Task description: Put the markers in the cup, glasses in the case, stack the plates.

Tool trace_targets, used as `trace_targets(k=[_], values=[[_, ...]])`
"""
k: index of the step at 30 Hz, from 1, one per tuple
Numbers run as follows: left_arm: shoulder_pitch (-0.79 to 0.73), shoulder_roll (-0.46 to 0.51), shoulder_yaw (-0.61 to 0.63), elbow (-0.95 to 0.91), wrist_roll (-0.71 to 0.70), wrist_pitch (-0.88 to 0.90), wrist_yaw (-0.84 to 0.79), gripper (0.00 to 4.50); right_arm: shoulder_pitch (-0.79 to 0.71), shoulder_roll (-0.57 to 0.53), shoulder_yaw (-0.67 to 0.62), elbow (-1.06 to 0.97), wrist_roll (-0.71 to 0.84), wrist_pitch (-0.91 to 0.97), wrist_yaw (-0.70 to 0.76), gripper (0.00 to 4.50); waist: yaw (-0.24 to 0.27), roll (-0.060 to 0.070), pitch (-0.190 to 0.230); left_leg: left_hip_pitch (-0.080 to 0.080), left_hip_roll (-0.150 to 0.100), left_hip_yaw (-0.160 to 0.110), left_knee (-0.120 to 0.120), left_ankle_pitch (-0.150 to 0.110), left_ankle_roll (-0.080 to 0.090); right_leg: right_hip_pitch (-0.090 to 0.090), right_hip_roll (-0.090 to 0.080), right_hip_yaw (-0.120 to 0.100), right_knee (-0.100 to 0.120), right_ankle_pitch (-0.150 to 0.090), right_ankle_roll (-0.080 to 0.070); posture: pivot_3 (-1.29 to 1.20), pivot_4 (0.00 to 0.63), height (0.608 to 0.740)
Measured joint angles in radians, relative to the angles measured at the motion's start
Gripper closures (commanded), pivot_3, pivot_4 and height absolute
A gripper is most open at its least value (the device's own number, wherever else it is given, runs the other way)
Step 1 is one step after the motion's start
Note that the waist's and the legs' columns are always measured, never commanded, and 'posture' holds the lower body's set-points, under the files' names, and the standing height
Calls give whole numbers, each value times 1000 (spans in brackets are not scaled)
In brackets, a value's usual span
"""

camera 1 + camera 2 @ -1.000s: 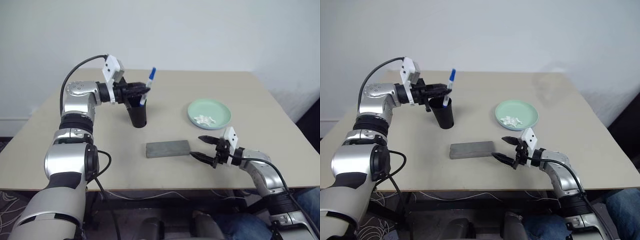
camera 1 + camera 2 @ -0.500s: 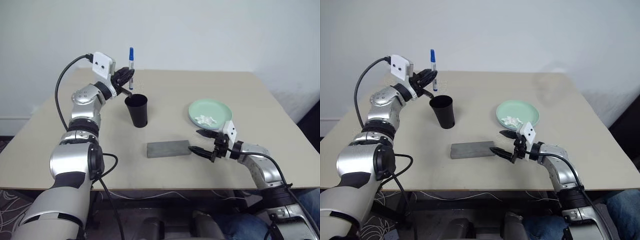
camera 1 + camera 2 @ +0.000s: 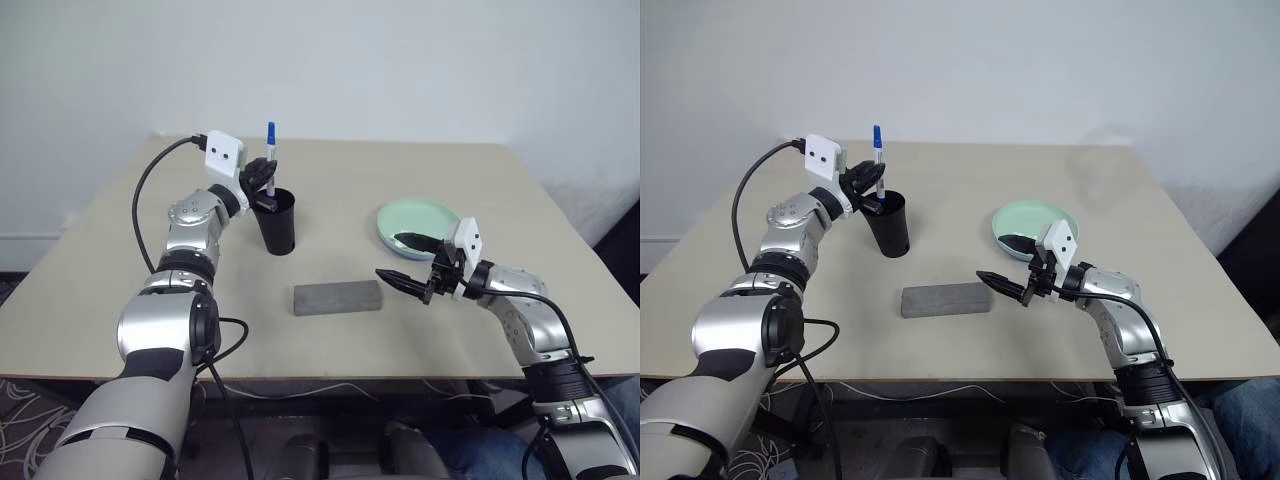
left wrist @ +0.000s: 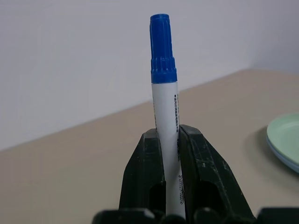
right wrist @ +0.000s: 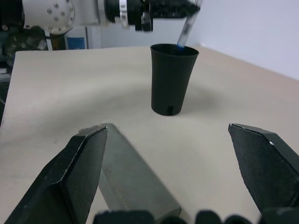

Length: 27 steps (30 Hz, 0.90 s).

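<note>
Left gripper (image 3: 262, 178), clamped on a blue-capped marker (image 3: 270, 158), has swung it upright and lowered its tip into the black cup (image 3: 276, 222) at far left, so release is probably next. Right gripper (image 3: 411, 264) hangs wide open beside the grey case (image 3: 338, 297).

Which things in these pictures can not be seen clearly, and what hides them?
- Inside of the tall black tapered cup: hidden by its own wall, head views.
- Lower end of the blue-capped white marker: hidden behind the cup rim in the head views, between the shut left gripper's fingers in the left wrist view.
- Round mint green plate: partly covered by the open right gripper, head views.
</note>
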Motion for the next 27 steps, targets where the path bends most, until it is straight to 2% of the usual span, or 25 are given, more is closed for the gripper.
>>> trace_targets(k=[1, 9, 16, 21, 24, 27], values=[[3, -4, 0, 0, 1, 2, 2, 3480, -1, 0, -1, 0, 0, 0, 0, 3, 0, 0, 0, 0, 0, 0, 0, 0, 0, 0, 0, 0, 0, 0, 0, 0, 0, 721], [6, -7, 0, 1, 4, 6, 8, 671, -1, 0, -1, 0, 0, 0, 2, 3, 0, 0, 0, 0, 0, 0, 0, 0, 0, 0, 0, 0, 0, 1, -1, 0, 0, 721], [6, -7, 2, 0, 4, 6, 14, 671, -1, 0, -1, 0, 0, 0, 2, 3, 0, 0, 0, 0, 0, 0, 0, 0, 0, 0, 0, 0, 0, 1, -1, 0, 0, 721], [5, -2, 49, -1, -41, 6, -28, 671, -2, 2, 2, 0, -1, 0, 1, 3, 0, 0, 0, 0, 0, 0, 0, 0, 0, 0, 0, 0, 0, 1, -1, 0, 0, 721], [14, 23, 70, -59, -92, 26, -163, 671, -2, 6, 6, 4, -8, -6, -11, 3, -2, 0, 0, 0, 0, 0, 0, 0, 0, -1, 0, 0, 0, 1, -2, 0, 0, 721], [85, 65, 69, -230, -145, 69, -314, 671, -4, 17, 7, 50, -41, -37, -47, 3, -4, 2, -1, 1, 1, 1, -1, 0, 0, 0, 0, 0, -1, 3, -4, 0, 0, 721]])
